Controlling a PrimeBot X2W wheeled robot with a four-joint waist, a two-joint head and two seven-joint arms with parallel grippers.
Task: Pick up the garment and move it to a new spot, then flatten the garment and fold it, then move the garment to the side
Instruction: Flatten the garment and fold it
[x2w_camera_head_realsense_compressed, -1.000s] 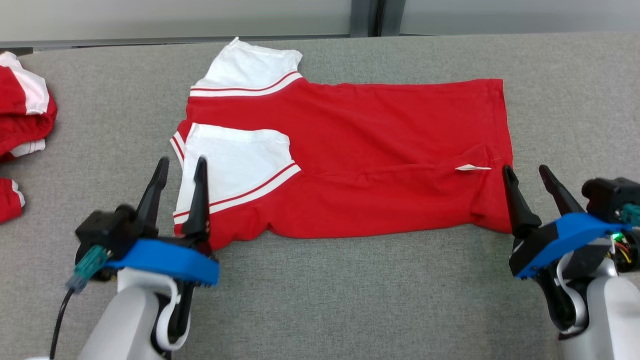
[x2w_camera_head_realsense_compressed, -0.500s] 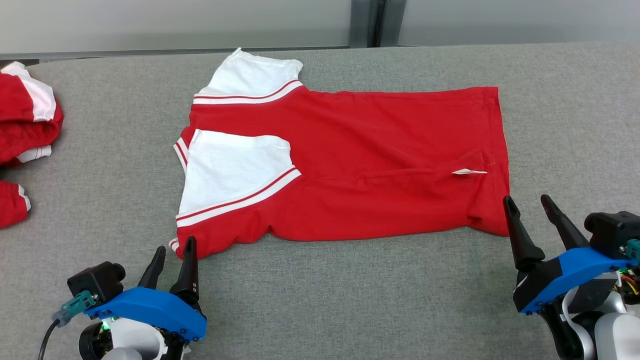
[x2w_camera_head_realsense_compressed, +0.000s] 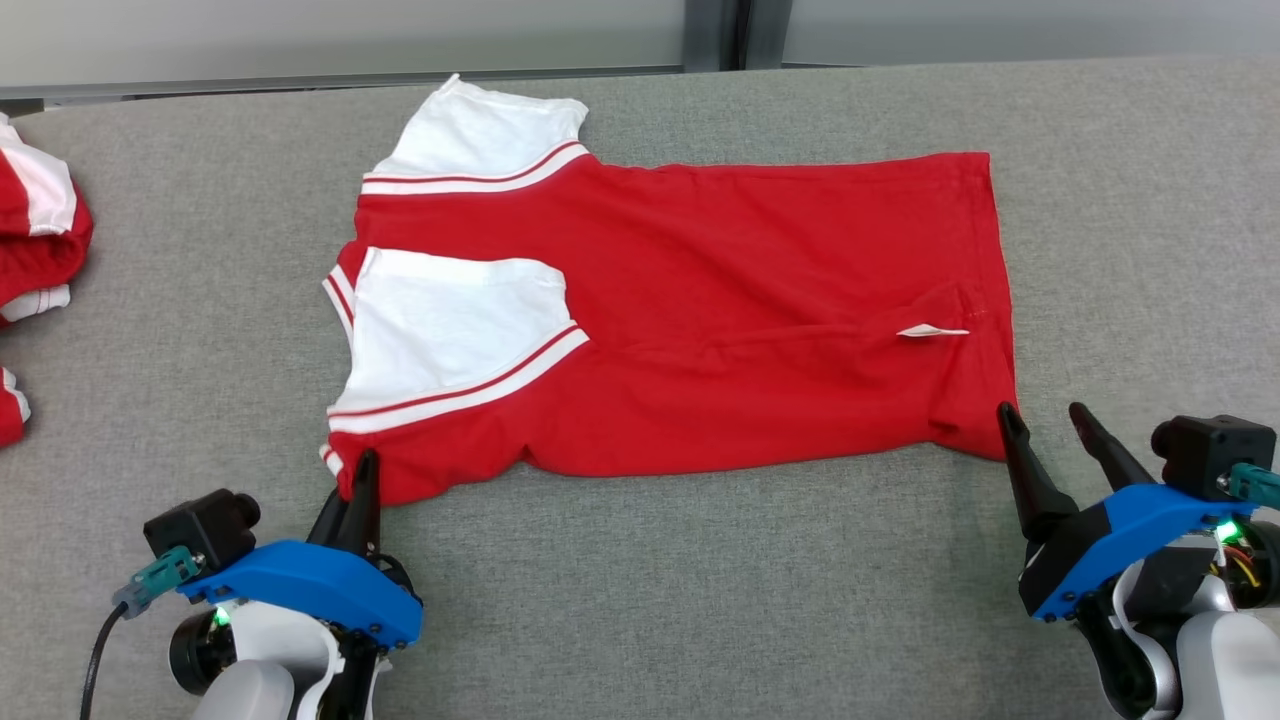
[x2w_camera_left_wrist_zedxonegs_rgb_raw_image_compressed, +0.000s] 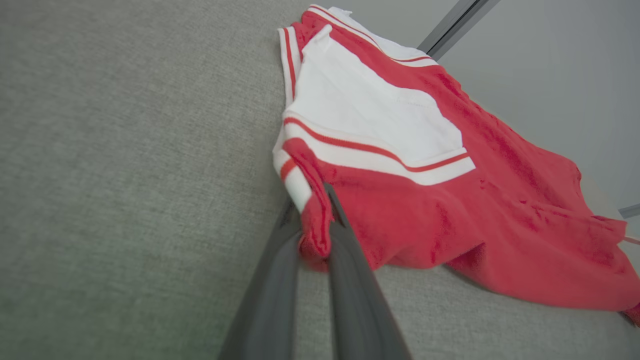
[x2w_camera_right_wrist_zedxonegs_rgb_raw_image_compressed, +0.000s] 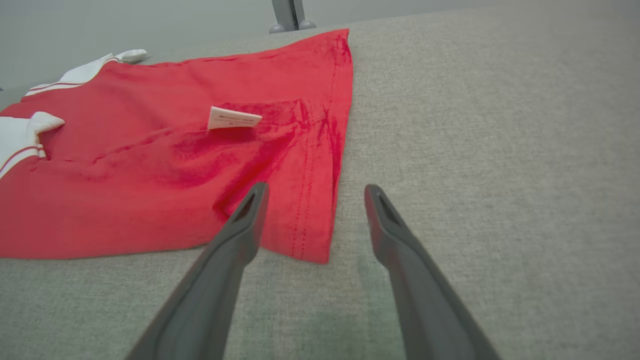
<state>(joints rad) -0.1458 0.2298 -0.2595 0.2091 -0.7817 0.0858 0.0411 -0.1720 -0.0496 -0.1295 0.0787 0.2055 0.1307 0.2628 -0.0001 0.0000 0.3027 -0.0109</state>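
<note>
The garment (x2w_camera_head_realsense_compressed: 700, 320) is a red shirt with white, red-striped sleeves, folded lengthwise and lying flat on the grey table. My left gripper (x2w_camera_head_realsense_compressed: 358, 475) is shut on the garment's near-left corner; in the left wrist view a bunch of red and white cloth (x2w_camera_left_wrist_zedxonegs_rgb_raw_image_compressed: 312, 210) is pinched between the two fingers. My right gripper (x2w_camera_head_realsense_compressed: 1040, 420) stands open at the garment's near-right corner (x2w_camera_right_wrist_zedxonegs_rgb_raw_image_compressed: 315, 245), which lies between the spread fingers without being clamped. A small white label (x2w_camera_right_wrist_zedxonegs_rgb_raw_image_compressed: 232, 119) lies on the cloth near that hem.
A second red and white garment (x2w_camera_head_realsense_compressed: 35, 250) lies bunched at the table's far left edge. The grey cloth-covered table (x2w_camera_head_realsense_compressed: 700, 600) stretches bare in front of the shirt and to its right. A pale wall with a dark post (x2w_camera_head_realsense_compressed: 715, 30) runs behind.
My left gripper has drawn back to the garment's near-left corner and closed on it. The right gripper dropped slightly towards the near-right corner, staying open. The camera shifted a little.
</note>
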